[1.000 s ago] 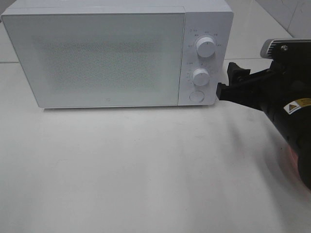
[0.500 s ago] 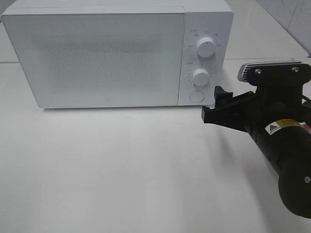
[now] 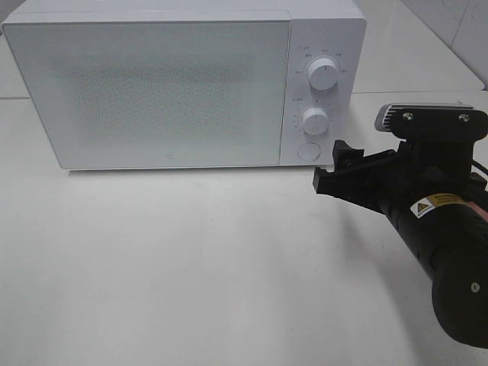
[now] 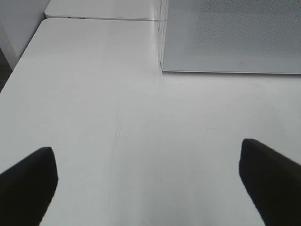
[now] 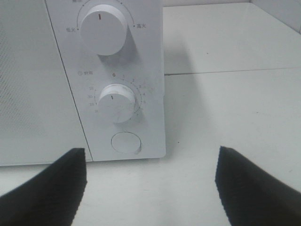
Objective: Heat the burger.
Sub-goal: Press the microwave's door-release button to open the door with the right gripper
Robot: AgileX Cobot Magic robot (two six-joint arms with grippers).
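Observation:
The burger is out of view. A white microwave (image 3: 152, 84) stands at the back of the table with its door shut. Its panel carries an upper knob (image 3: 323, 74), a lower knob (image 3: 314, 120) and a round button (image 3: 308, 151). My right gripper (image 3: 330, 168) is open and empty, just in front of and slightly right of the round button. In the right wrist view the right gripper (image 5: 150, 188) faces the lower knob (image 5: 116, 102) and the button (image 5: 125, 142). My left gripper (image 4: 148, 181) is open and empty over bare table, with the microwave's left corner (image 4: 230, 37) ahead.
The white table (image 3: 191, 267) spreads in front of the microwave. A seam between table tops runs behind it, to the right (image 5: 225, 71). The table's left edge shows in the left wrist view (image 4: 19, 61).
My right arm has swung left and a little nearer the camera, bringing the gripper from beside the microwave's right side to just in front of the panel's lower corner. The microwave is unchanged.

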